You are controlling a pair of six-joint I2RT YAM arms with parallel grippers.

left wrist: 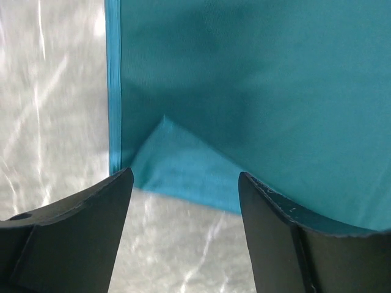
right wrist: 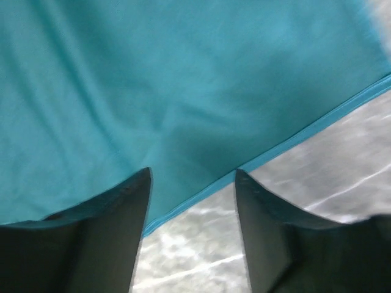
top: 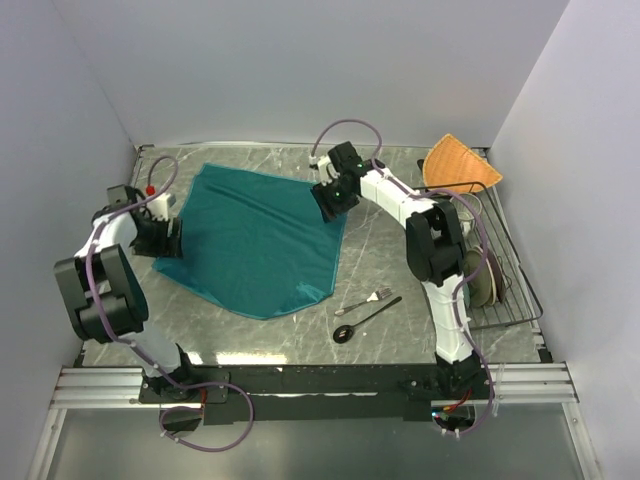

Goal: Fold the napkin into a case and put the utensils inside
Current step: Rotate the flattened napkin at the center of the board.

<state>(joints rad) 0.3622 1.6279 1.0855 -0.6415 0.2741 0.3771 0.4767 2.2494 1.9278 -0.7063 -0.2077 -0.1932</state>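
Note:
The teal napkin lies spread flat on the marble table, a small corner turned up at its left tip. My left gripper sits at that left corner, jaws open, the turned-up cloth between them. At the napkin's right corner my right gripper stands open over the hemmed edge, gripping nothing. The silver fork and the dark spoon lie on the table, right of the napkin's near corner.
An orange woven fan-shaped cloth lies at the back right. A wire rack along the right side holds round plates. White walls enclose the table on three sides.

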